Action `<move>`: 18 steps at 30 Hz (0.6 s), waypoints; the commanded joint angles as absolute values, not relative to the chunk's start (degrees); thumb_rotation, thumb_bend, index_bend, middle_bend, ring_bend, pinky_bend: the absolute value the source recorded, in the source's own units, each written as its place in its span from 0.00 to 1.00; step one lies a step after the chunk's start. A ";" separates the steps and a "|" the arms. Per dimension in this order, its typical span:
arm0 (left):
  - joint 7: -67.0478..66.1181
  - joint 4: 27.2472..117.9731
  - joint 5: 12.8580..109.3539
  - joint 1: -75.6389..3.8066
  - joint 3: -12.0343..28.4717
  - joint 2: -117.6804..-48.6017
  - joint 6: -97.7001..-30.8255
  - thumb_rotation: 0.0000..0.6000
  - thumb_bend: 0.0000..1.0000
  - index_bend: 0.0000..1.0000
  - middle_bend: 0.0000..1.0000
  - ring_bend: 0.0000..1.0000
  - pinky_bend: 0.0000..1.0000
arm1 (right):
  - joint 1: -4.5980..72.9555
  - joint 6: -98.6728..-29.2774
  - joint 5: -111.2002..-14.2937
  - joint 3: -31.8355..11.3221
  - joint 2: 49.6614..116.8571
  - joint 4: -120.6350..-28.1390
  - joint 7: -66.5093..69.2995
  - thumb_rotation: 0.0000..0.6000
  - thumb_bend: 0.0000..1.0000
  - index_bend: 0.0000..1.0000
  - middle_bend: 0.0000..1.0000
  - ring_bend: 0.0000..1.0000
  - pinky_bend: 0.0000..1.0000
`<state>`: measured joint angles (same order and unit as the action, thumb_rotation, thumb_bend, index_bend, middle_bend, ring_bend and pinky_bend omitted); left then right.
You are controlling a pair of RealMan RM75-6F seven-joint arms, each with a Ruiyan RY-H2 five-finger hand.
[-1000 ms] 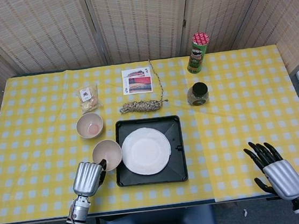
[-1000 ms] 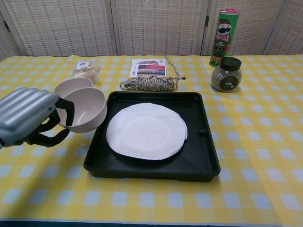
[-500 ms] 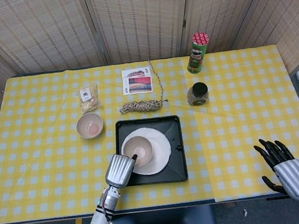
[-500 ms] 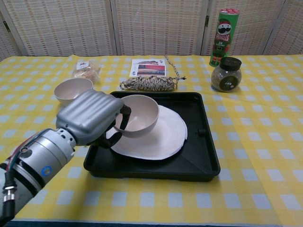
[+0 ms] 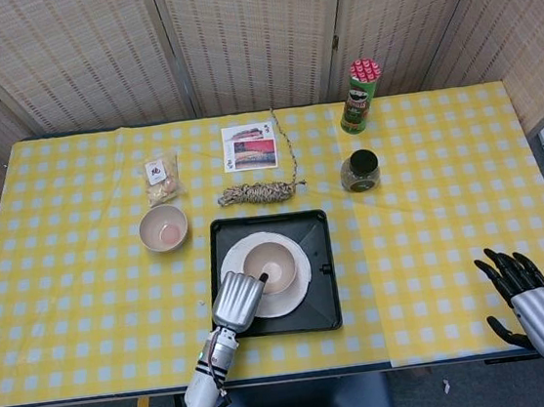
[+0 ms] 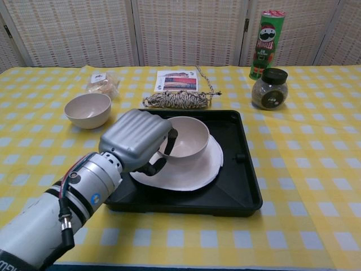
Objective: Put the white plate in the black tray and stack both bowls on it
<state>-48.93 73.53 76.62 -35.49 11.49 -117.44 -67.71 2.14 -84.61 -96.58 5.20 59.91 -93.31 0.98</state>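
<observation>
Where yellow-check cloth [image 5: 75,285] spreads, wicker screens [image 5: 253,39] behind

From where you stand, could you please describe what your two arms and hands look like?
Both hands have ribbed silver metallic backs and black fingers: the left hand, the right hand. The left forearm is a silver-grey cylinder with black bands, a small round blue mark, and thin red and black cables alongside. Little of the right arm shows.

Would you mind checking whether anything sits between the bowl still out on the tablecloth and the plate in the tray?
Nothing visible does. The second bowl sits left of the black tray; only bare cloth and the tray's rim separate it from the white plate.
</observation>
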 commanded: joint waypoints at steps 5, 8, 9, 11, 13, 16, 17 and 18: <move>-47.49 74.69 77.43 -35.63 11.32 -116.92 -69.20 1.00 0.51 0.31 1.00 1.00 1.00 | 2.30 -84.07 -96.29 5.08 60.03 -93.41 0.72 1.00 0.37 0.00 0.00 0.00 0.00; -47.68 76.38 77.45 -35.36 11.18 -116.06 -69.96 1.00 0.48 0.25 1.00 1.00 1.00 | 2.34 -83.86 -96.35 5.12 60.11 -93.46 0.42 1.00 0.37 0.00 0.00 0.00 0.00; -47.74 76.98 77.44 -35.25 11.14 -115.72 -70.17 1.00 0.47 0.24 1.00 1.00 1.00 | 2.34 -83.84 -96.43 5.14 60.13 -93.48 0.34 1.00 0.37 0.00 0.00 0.00 0.00; -47.94 78.33 77.38 -34.95 11.10 -114.91 -70.69 1.00 0.45 0.23 1.00 1.00 1.00 | 2.33 -83.84 -96.57 5.18 60.18 -93.53 0.14 1.00 0.37 0.00 0.00 0.00 0.00; -48.34 80.25 77.24 -34.54 11.18 -113.55 -71.35 1.00 0.44 0.23 1.00 1.00 1.00 | 2.35 -83.76 -96.67 5.22 60.25 -93.59 -0.07 1.00 0.37 0.00 0.00 0.00 0.00; -48.78 83.75 76.72 -33.17 10.90 -111.01 -72.85 1.00 0.44 0.26 1.00 1.00 1.00 | 2.36 -83.73 -96.85 5.28 60.28 -93.66 -0.25 1.00 0.37 0.00 0.00 0.00 0.00; -48.75 84.96 76.23 -32.87 11.30 -109.99 -73.09 1.00 0.44 0.27 1.00 1.00 1.00 | 2.34 -83.78 -96.94 5.30 60.31 -93.68 -0.33 1.00 0.37 0.00 0.00 0.00 0.00; -48.71 86.44 75.20 -32.54 11.93 -108.54 -73.03 1.00 0.44 0.28 1.00 1.00 1.00 | 2.31 -83.84 -97.05 5.32 60.36 -93.70 -0.44 1.00 0.37 0.00 0.00 0.00 0.00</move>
